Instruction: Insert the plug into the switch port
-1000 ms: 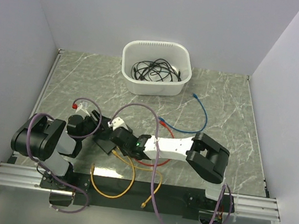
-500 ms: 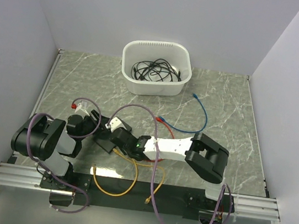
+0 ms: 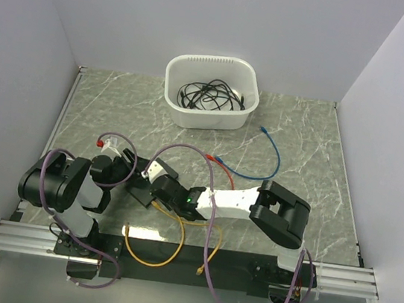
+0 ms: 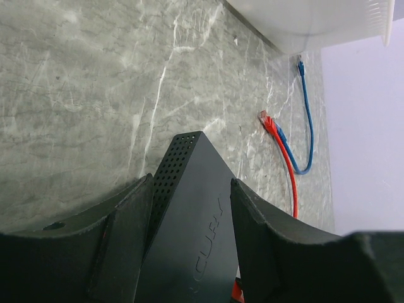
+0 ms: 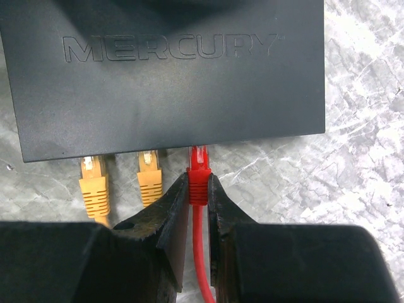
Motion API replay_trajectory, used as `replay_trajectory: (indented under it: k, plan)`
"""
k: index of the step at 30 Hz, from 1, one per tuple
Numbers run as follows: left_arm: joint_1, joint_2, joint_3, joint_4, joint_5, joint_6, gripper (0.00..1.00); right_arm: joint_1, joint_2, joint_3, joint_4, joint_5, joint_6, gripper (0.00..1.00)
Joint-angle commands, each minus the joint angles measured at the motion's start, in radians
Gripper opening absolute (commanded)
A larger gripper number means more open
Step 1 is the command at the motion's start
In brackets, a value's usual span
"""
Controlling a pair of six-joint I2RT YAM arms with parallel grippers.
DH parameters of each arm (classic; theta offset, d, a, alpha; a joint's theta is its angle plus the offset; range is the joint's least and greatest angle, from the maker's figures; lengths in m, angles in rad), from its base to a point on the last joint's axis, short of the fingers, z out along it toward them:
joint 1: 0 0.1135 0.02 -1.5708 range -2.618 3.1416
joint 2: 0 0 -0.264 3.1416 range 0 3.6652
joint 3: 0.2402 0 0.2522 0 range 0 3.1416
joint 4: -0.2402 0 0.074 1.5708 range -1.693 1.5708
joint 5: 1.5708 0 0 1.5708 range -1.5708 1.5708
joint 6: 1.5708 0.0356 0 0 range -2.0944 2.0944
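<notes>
The switch, a flat black box marked MERCURY (image 5: 164, 76), lies with its port edge facing my right gripper (image 5: 199, 186). That gripper is shut on a red plug (image 5: 199, 177); the plug's clear tip meets the box edge, right of two yellow plugs (image 5: 93, 183) sitting in ports. The ports themselves are hidden under the edge. My left gripper (image 4: 191, 183) is part open over the box (image 4: 189, 233), one finger on each side. In the top view both grippers (image 3: 128, 171) (image 3: 158, 188) meet over the box (image 3: 145, 195) at front left.
A white tub (image 3: 212, 93) of black cables stands at the back centre. A blue cable (image 3: 272, 158) and the red cable (image 3: 219, 165) lie mid-table. Yellow cables (image 3: 151, 246) loop at the near edge. Walls close in on left, right and back.
The right wrist has shifted slightly at the box's port edge, and the loose yellow cable end in front has moved a little. The left gripper stays over the box.
</notes>
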Motion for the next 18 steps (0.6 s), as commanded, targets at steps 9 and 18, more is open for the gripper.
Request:
replay_trajectory:
  k: [9, 18]
  plan:
    - [-0.026, 0.011, -0.027, -0.015, 0.126, -0.01, 0.56, 0.014, -0.04, 0.072, 0.237, -0.053, 0.023, 0.0]
    - [-0.029, 0.012, -0.041, 0.012, 0.139, -0.022, 0.57, 0.014, -0.063, 0.025, 0.256, -0.041, 0.061, 0.0]
